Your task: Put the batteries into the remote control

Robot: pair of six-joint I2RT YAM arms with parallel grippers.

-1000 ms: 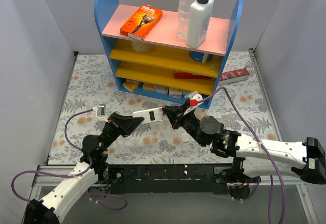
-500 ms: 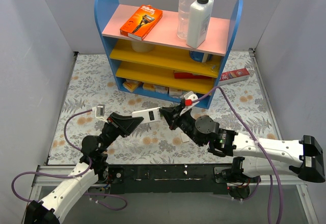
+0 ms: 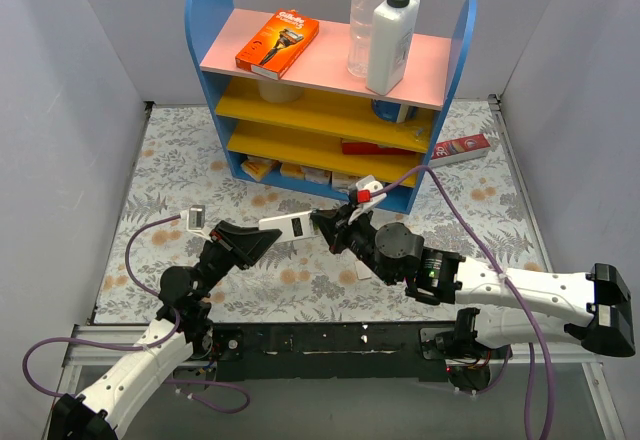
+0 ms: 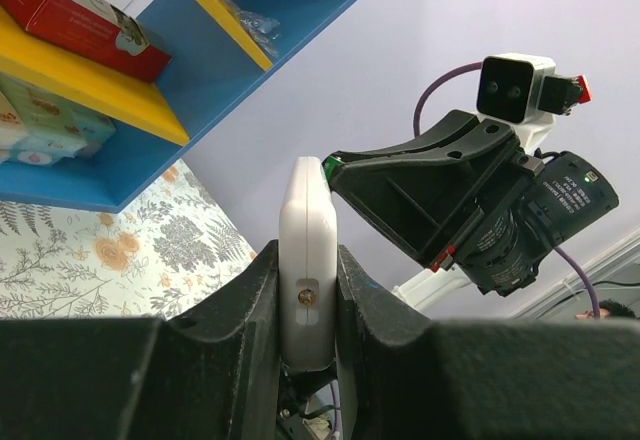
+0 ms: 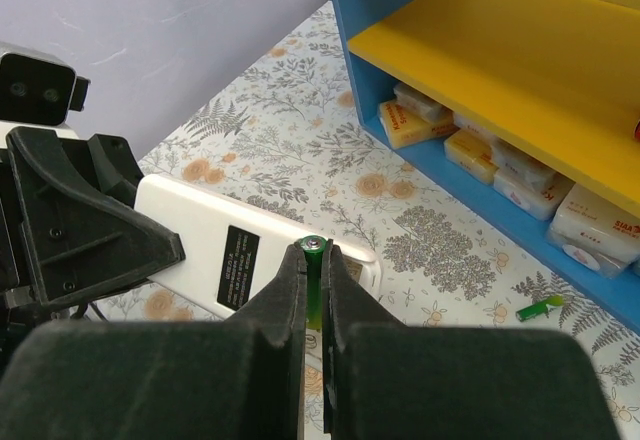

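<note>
My left gripper (image 3: 268, 236) is shut on the near end of the white remote control (image 3: 291, 227) and holds it above the table, its plain back with a black label (image 5: 239, 265) facing up. In the left wrist view the remote (image 4: 307, 222) stands edge-on between the jaws. My right gripper (image 5: 315, 265) is shut on a green battery (image 5: 315, 250), whose tip sits right at the remote's far end. In the top view the right gripper (image 3: 322, 223) meets that end. A second green battery (image 5: 540, 307) lies on the table by the shelf.
A blue shelf unit (image 3: 225, 135) with yellow shelves stands just behind, holding small boxes, bottles and a razor pack. A red-and-white carton (image 3: 462, 147) lies at its right. A small loose white piece (image 3: 362, 272) lies on the floral mat under the right arm.
My right gripper has moved left with the battery, closing onto the far end of the remote. The left gripper and the remote have stayed still.
</note>
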